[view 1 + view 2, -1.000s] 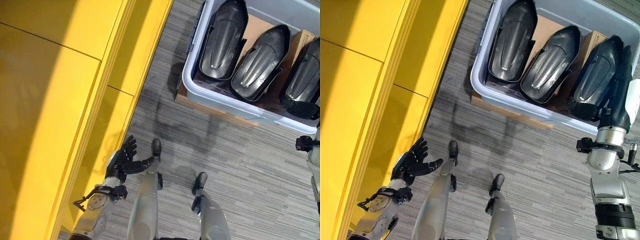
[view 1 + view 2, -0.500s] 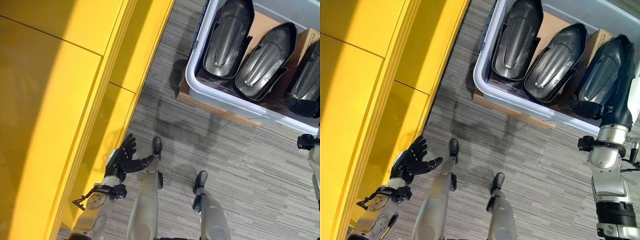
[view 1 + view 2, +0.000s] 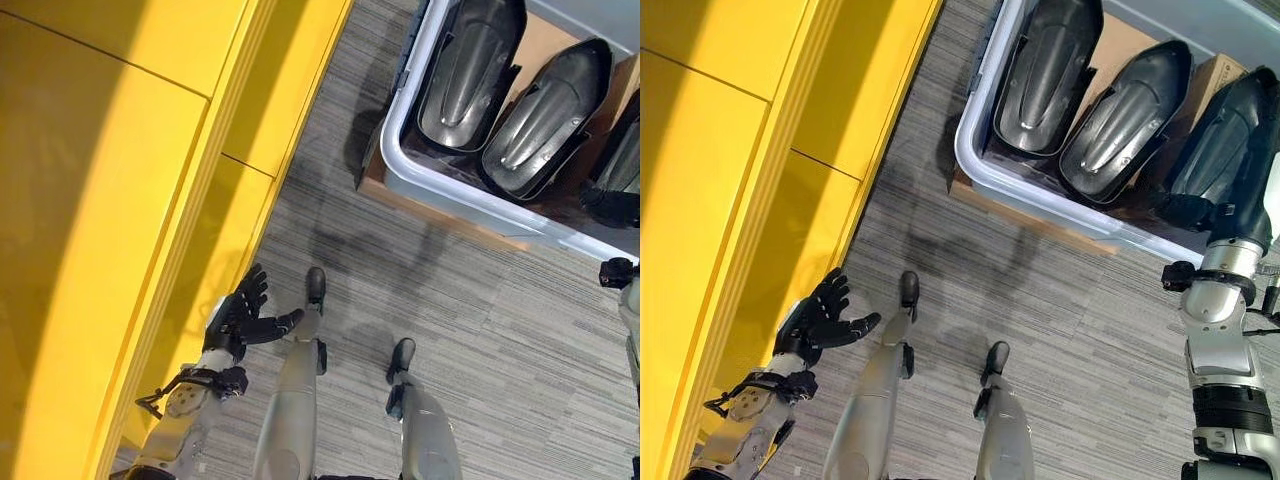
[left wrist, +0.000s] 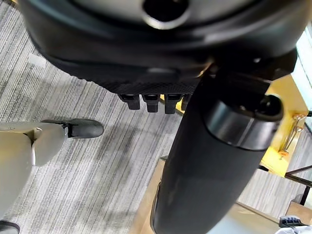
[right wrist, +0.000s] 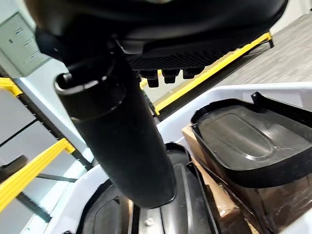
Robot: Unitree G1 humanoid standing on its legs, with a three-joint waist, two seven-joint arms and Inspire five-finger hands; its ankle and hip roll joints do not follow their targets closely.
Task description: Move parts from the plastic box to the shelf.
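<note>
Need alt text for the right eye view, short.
Looking down: a grey plastic box on striped grey carpet holds three black moulded parts, with the right hand at the rightmost part. The left hand hangs open beside a yellow shelf.

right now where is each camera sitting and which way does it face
Left eye view: on the head, looking down at yellow shelf, carpet, plastic box; left hand shows, fingers spread.
Right eye view: same head, slightly aside; right hand over a black part in the box.
Left wrist view: along the left hand toward carpet.
Right wrist view: along the right hand into the box.
Both eye views share shelf, box, parts.
</note>
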